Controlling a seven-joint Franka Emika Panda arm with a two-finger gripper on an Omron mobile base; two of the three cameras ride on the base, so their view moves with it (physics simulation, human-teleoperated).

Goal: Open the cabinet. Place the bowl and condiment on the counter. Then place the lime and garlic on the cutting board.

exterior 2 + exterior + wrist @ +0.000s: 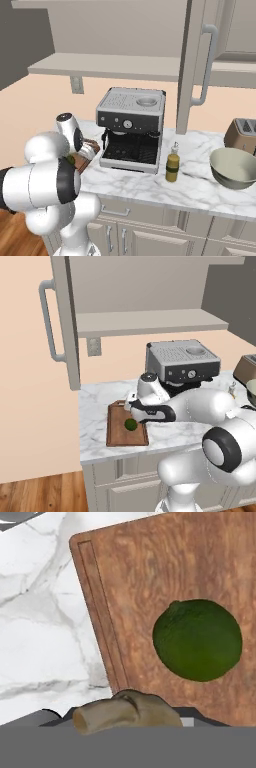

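From the left, the cutting board [126, 430] on the surface [95, 421] carries the lime [131, 424]. The end effector [134, 407], clenched around the garlic [122, 711], hovers above; I'd lower it beside the lime, then release gently.

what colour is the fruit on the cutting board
Dark green lime, clearest in the hand view.

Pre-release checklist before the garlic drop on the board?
1. Cabinet open: ok.
2. Bowl and condiment on counter: ok.
3. Lime on cutting board: ok.
4. Garlic in end effector: ok, seen between the tips in the hand view.
5. Garlic over the board, not the marble: ok, near the board's edge.
6. Height above the board: cannot tell.
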